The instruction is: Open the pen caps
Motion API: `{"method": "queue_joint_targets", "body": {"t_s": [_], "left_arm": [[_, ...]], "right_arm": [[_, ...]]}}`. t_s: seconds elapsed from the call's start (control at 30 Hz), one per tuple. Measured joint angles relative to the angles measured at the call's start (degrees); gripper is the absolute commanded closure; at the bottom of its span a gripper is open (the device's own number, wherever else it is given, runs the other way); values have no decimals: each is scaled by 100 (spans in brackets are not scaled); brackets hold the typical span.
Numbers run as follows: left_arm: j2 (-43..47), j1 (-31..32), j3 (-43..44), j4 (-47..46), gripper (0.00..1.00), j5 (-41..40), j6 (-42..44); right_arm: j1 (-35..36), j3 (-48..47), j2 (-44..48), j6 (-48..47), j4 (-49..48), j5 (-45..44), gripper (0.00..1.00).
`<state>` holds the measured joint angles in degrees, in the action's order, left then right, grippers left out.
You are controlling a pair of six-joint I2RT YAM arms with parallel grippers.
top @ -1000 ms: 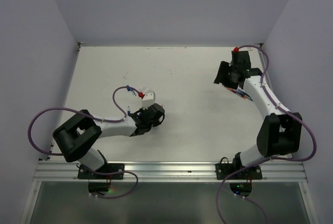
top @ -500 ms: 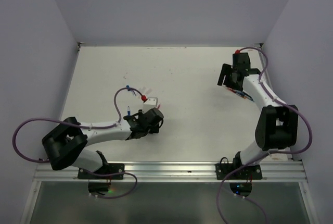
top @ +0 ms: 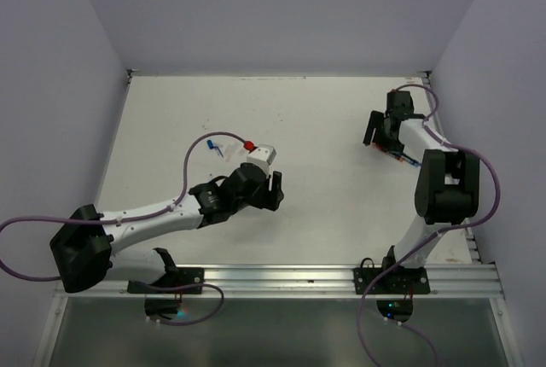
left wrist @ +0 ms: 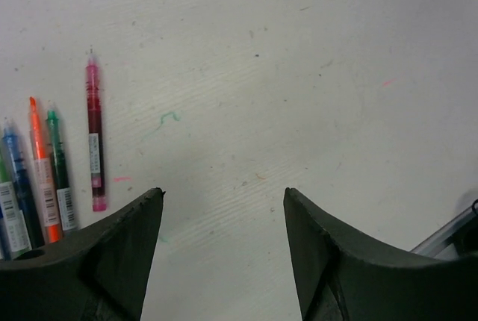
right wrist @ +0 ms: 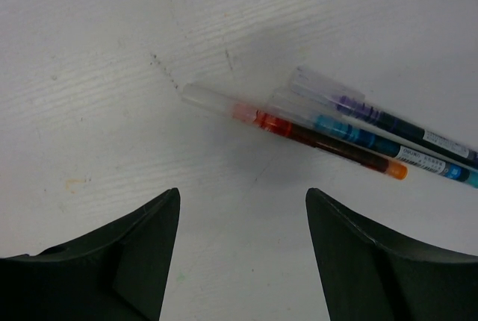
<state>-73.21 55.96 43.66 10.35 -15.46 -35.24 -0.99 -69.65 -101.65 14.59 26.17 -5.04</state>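
Left hand (top: 271,189) has swung right toward mid-frame and its jaws have spread since a second ago. Right hand (top: 377,132) has come down toward the desk. Both hands are open with nothing between the jaws. Left wrist view: six pens (left wrist: 95,142) (pink, two green, orange, two blue) lie at lower left on the desk (left wrist: 299,75). Right wrist view: clear pen caps (right wrist: 213,99) sit on three capped pens (right wrist: 358,142) (red, teal, purple), side by side right of centre, untouched.

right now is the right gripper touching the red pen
Apart. The right wrist view shows a plain gap between the open right gripper and the red pen lying ahead of it.
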Motion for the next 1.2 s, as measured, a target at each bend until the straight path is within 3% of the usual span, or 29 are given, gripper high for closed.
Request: {"method": "queue_joint_targets", "body": {"t_s": [0.53,1.2], "left_arm": [[11,0,-293,-914,31,645,492],[-249,-4,-326,-1115,31,802,597]], "right_arm": [[-120,-190,-824,-118,-553,155,28],[-127,-260,-640,-118,-599,304,28]]}}
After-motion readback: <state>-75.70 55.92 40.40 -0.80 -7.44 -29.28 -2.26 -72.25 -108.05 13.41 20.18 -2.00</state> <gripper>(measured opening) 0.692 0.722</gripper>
